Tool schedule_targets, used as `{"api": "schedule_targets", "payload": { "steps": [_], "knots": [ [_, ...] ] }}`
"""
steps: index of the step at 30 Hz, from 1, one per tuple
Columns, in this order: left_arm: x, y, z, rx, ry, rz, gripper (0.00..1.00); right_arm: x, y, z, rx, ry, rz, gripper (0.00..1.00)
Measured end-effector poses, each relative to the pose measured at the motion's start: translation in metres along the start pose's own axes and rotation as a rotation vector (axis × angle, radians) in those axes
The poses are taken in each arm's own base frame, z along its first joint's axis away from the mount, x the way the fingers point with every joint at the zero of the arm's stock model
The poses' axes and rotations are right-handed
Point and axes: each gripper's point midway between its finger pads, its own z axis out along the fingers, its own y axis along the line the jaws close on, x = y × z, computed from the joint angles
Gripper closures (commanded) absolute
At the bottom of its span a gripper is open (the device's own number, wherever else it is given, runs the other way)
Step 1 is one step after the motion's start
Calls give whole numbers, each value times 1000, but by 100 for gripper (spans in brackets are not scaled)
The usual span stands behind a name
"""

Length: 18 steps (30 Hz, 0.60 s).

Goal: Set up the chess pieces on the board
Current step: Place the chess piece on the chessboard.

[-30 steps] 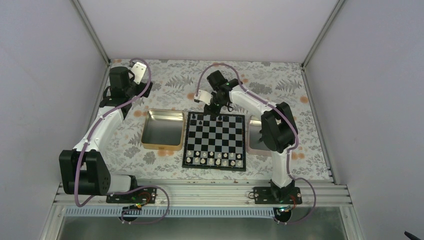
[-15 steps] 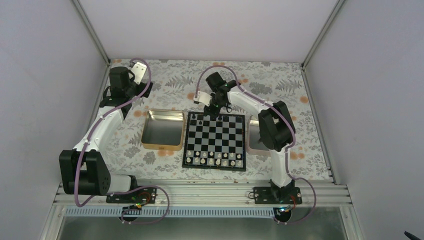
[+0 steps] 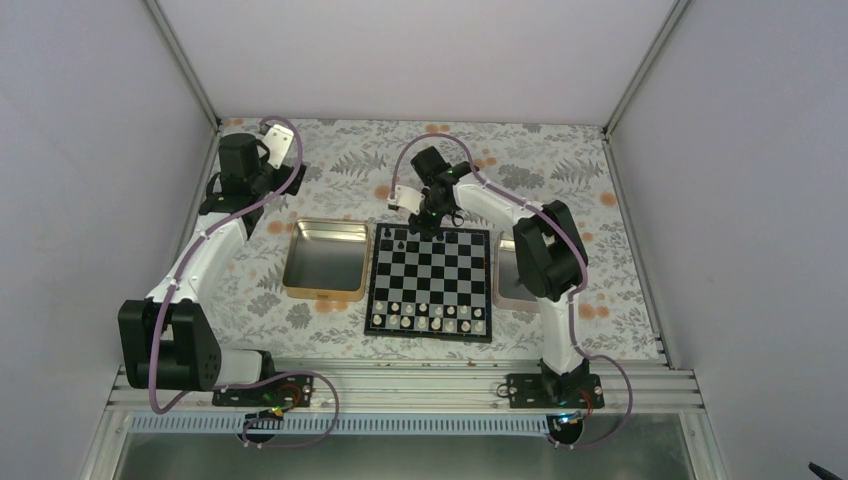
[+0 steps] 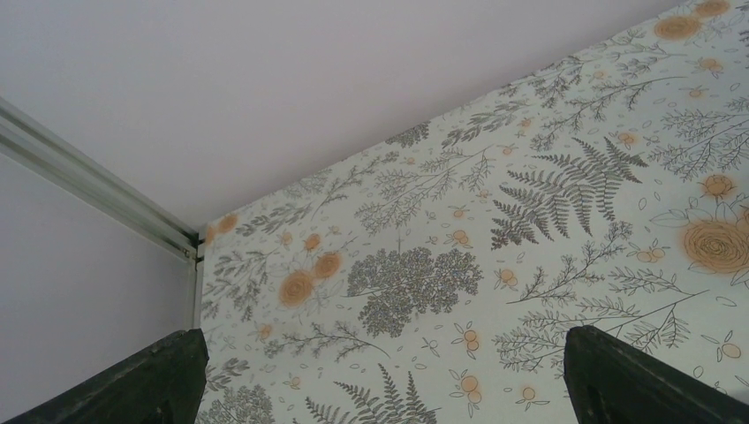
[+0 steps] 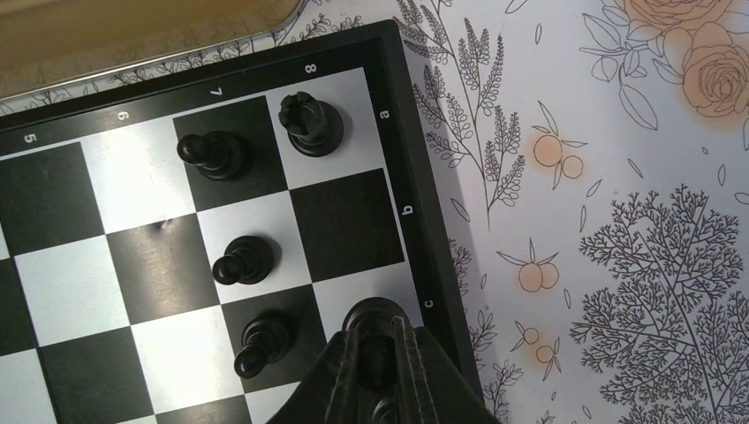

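Right now your right claw (image 5: 378, 358) is pinched narrow on a black piece (image 5: 374, 316), upright on the c8 square of the board (image 5: 344, 221), bottom centre of the wrist view. The nearest pawn (image 5: 263, 340) stands just to its left in frame, so a straight-up exit looks safest. Your left claw (image 4: 380, 389) gapes wide over the floral bench (image 4: 442, 265), well apart.

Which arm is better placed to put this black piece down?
Right. The right tool grips a small black chess piece at the black-and-white chessboard's far row; the left tool hangs open elsewhere.
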Motion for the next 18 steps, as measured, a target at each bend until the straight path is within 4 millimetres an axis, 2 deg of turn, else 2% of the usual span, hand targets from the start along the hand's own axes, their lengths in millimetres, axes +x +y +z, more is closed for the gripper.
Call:
{"api": "schedule_targets", "payload": {
  "steps": [18],
  "knots": [
    [0,0,0,0,0,0,0,4,1,4,-6,14,-3,85]
  ]
}}
